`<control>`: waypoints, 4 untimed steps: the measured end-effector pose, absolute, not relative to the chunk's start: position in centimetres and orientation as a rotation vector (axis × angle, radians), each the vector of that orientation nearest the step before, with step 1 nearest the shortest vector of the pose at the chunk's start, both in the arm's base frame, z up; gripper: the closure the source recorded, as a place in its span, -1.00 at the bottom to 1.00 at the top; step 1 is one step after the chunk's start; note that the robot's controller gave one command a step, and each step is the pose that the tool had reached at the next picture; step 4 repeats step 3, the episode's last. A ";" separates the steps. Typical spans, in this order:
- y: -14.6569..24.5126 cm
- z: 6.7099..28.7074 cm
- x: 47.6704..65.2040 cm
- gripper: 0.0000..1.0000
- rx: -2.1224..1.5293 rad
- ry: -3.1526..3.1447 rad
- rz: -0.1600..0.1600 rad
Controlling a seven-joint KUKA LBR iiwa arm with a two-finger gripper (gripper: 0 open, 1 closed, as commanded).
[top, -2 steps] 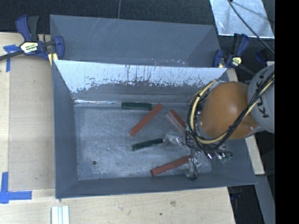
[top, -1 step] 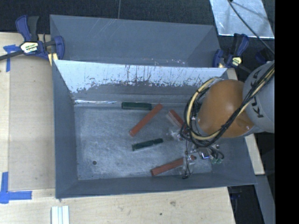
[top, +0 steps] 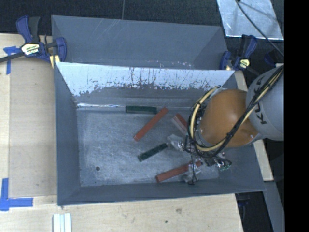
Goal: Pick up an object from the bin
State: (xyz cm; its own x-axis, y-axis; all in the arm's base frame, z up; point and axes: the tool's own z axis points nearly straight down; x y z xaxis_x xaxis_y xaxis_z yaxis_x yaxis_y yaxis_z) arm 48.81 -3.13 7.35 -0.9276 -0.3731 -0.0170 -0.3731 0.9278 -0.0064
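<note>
Where the bin (top: pixel 66 144) floor meets its front wall, near the right corner: one red-brown stick (top: pixel 172 175), lying flat. The gripper (top: pixel 192 171) is low at the stick's right end, likely to pinch its narrow width. Spread or closed: cannot tell. A dark green stick (top: pixel 152 152) lies just behind.

Grey bin (top: pixel 96 144) holds red-brown sticks (top: pixel 150 124) and dark green sticks (top: pixel 141 109).

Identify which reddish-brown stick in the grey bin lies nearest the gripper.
The reddish-brown flat stick by the front wall: its right end lies at the gripper, while the other reddish-brown sticks lie further back.
</note>
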 end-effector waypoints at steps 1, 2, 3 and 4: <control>-3.1 7.5 49.0 -1.00 -0.596 3.076 -0.003; -3.1 7.4 48.9 1.00 -0.598 3.078 -0.002; -3.1 9.8 49.1 1.00 -0.598 3.077 -0.003; -3.1 9.8 49.1 1.00 -0.598 3.077 -0.003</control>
